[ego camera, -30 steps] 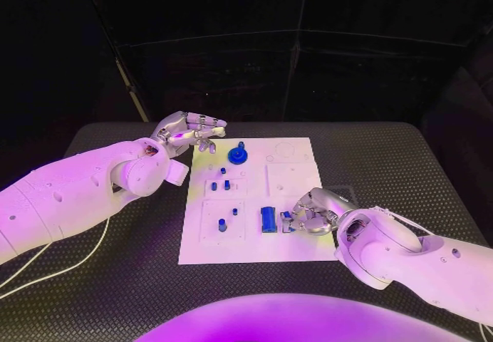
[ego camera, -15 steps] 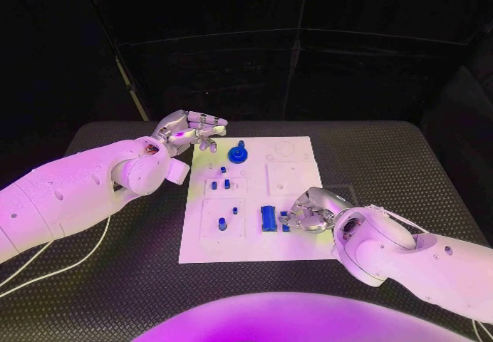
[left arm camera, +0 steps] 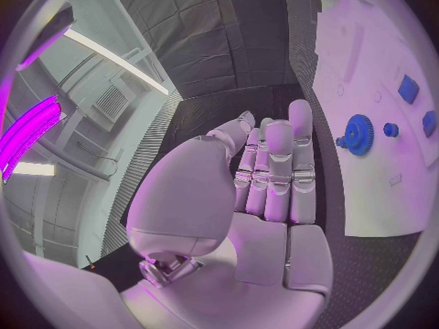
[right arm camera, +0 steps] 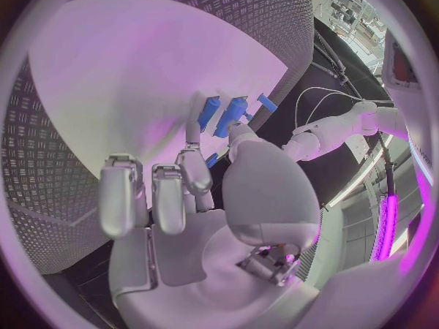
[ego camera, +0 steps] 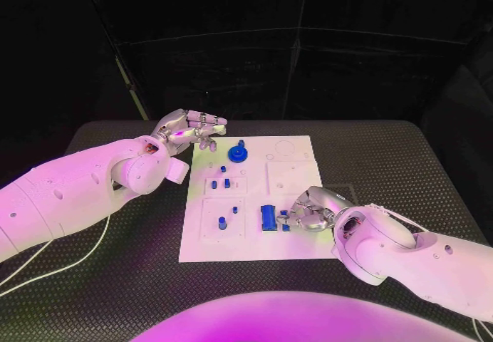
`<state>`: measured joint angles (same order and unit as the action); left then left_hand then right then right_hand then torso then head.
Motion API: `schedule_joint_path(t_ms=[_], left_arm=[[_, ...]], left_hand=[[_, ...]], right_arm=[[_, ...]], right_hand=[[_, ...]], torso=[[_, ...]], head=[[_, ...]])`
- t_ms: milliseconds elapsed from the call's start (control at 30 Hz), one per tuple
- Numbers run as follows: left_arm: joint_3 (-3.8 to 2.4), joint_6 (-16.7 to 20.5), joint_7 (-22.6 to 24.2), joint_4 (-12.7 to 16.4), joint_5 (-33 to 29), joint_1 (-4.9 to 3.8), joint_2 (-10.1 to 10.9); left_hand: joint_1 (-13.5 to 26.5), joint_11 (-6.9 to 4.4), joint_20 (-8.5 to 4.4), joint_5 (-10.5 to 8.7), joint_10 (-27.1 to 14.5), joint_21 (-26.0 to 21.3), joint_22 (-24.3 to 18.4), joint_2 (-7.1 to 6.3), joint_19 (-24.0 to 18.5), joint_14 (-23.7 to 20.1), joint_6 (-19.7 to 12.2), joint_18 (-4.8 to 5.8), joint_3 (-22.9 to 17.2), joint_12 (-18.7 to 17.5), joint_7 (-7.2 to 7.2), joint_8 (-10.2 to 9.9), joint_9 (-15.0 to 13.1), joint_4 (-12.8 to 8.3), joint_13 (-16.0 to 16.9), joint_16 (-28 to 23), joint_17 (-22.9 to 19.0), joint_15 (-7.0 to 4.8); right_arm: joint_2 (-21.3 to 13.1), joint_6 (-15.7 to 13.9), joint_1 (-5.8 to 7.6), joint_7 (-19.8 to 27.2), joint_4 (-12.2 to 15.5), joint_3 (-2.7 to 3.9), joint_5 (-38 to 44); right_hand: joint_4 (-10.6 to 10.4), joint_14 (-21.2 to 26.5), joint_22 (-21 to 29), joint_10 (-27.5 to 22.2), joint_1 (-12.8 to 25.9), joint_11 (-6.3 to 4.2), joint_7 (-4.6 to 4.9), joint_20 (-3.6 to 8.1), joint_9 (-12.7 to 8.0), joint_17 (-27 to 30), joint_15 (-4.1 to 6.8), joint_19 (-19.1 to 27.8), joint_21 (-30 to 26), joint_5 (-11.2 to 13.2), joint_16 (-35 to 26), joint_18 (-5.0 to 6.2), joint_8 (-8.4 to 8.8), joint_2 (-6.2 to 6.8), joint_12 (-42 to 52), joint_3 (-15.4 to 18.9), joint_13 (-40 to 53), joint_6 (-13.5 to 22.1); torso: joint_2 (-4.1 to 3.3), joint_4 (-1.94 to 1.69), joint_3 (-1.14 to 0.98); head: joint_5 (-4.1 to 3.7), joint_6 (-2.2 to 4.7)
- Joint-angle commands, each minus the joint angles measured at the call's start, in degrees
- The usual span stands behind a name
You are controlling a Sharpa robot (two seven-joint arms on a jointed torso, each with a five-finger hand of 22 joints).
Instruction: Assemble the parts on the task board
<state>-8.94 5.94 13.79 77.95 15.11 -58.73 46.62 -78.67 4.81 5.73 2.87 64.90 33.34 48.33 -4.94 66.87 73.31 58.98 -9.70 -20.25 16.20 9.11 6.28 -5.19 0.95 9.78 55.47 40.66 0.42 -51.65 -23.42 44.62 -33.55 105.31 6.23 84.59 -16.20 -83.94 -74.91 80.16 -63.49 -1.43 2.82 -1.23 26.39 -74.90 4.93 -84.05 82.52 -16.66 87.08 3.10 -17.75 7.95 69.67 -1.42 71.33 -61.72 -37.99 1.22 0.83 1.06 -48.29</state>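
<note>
The right hand, edging slightly leftward, has its fingers closed on a small blue part beside the blue block at the task board's lower centre, while the left hand is hovering empty, fingers straight, at upper left.

The left hand hangs with fingers straight, close together and empty. The right hand reaches low with fingers curled.
</note>
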Motion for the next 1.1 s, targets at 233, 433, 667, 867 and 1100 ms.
schedule_joint_path(t_ms=[233,433,667,867,1100], left_arm=[[-0.05,-0.62,0.21,0.07,-0.24,-0.08,0.06],[-0.05,-0.68,0.2,-0.02,-0.24,-0.07,-0.05],[-0.05,-0.64,0.2,-0.19,-0.24,-0.01,-0.14],[-0.05,-0.68,0.2,-0.27,-0.24,0.03,-0.21],[-0.05,-0.68,0.2,-0.3,-0.24,0.05,-0.19]], left_hand=[[0.47,0.12,0.48,-0.13,-0.44,-0.37,-0.06,0.2,0.06,-0.27,-0.31,-0.69,0.3,0.29,0.16,-0.27,0.08,0.17,0.06,-0.21,-0.09,-0.04],[0.53,0.12,0.5,-0.13,-0.51,-0.42,-0.09,0.23,0.07,-0.29,-0.32,-0.69,0.33,0.35,0.15,-0.27,0.1,0.22,0.09,-0.2,-0.1,-0.03],[0.53,0.12,0.5,-0.13,-0.51,-0.42,-0.09,0.23,0.07,-0.29,-0.32,-0.69,0.33,0.35,0.15,-0.27,0.1,0.22,0.09,-0.2,-0.1,-0.03],[0.53,0.12,0.5,-0.13,-0.51,-0.42,-0.09,0.23,0.07,-0.29,-0.32,-0.69,0.33,0.35,0.15,-0.27,0.1,0.22,0.09,-0.2,-0.1,-0.03],[0.53,0.12,0.5,-0.13,-0.51,-0.42,-0.09,0.23,0.07,-0.29,-0.32,-0.69,0.33,0.35,0.15,-0.27,0.1,0.22,0.09,-0.2,-0.1,-0.03]], right_arm=[[-1.06,0.74,0.05,2.73,0.51,0.01,1.47],[-1.5,0.19,0.04,4.65,0.43,0.0,2.19],[-1.36,-0.08,0.03,5.29,-0.12,-0.01,2.13],[-1.16,1.77,0.03,4.78,-0.81,-0.01,2.01],[-1.03,4.39,0.03,4.05,-1.45,-0.01,2.16]], right_hand=[[3.35,-5.07,-3.03,0.31,-6.02,0.03,0.06,0.31,0.31,-10.38,0.25,-1.69,0.24,1.68,0.18,-0.5,-0.12,-1.7,-0.08,0.89,0.23,-0.25],[3.34,-5.1,-3.16,0.41,-5.81,0.07,0.1,0.28,0.36,-10.52,0.21,-1.74,0.31,2.26,0.26,-0.52,-0.13,-1.8,0.05,1.78,0.37,-0.33],[2.91,-5.11,-3.21,0.45,-5.17,0.06,0.07,0.25,0.43,-10.55,0.2,-1.75,0.33,2.87,0.28,-0.53,-0.14,-2.36,0.06,2.93,0.41,-0.42],[2.83,-5.1,-3.21,0.41,-5.12,0.04,0.04,0.25,0.46,-10.54,0.2,-1.75,0.32,3.29,0.27,-0.52,-0.15,-2.55,-0.02,3.42,0.35,-0.44],[4.78,-5.1,-3.23,0.34,-7.96,-0.01,-0.01,0.28,0.65,-10.53,0.25,-1.71,0.3,6.14,0.24,-0.52,-0.24,-3.17,-0.14,4.48,0.35,-0.52]], torso=[[0.03,0.09,-0.01],[-0.01,0.01,-0.02],[-0.01,0.0,-0.01],[-0.05,-0.08,-0.01],[-0.07,-0.03,-0.03]], head=[[0.03,-0.07],[0.0,-0.05],[-0.13,-0.04],[-0.16,-0.11],[0.06,-0.26]])
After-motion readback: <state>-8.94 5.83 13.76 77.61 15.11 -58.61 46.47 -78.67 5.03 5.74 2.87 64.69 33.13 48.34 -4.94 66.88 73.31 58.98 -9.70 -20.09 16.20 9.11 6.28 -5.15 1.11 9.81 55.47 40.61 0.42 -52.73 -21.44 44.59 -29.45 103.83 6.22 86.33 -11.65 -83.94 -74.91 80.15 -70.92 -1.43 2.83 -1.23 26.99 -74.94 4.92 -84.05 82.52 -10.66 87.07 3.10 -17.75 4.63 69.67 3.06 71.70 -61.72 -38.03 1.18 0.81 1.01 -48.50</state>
